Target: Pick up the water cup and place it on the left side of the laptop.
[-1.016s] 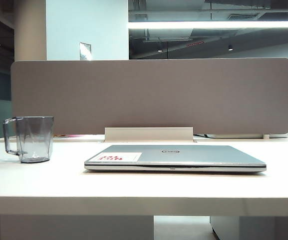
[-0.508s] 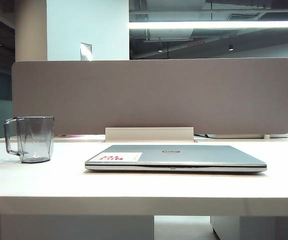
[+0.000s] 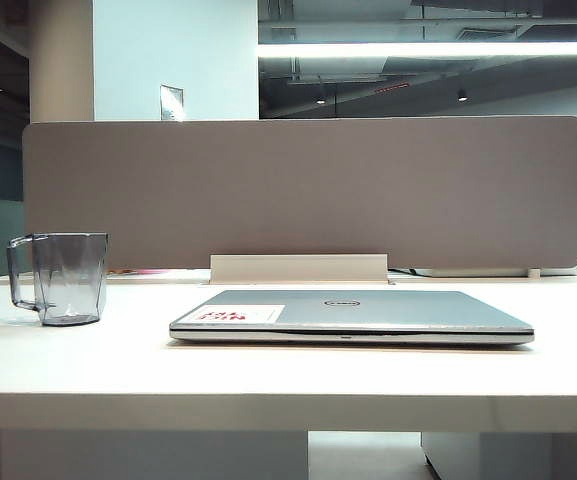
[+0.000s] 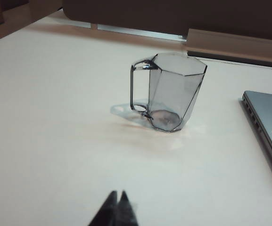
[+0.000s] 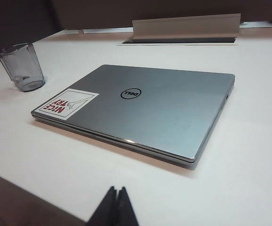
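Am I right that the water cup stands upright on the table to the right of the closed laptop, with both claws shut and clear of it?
Not quite: the water cup stands to the left of the closed laptop, as the exterior view shows. The rest holds: it is upright on the table, and the left claw and right claw are shut, clear of it.

Bare table (image 3: 118, 360) between water cup (image 3: 68, 277) and laptop (image 3: 368, 312); divider panel (image 3: 303, 190) blocks rear.

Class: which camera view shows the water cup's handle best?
The left wrist view: the water cup is close, its handle fully outlined. The exterior view shows the handle smaller, at the cup's left; the right wrist view shows only the cup's distant body, no handle.
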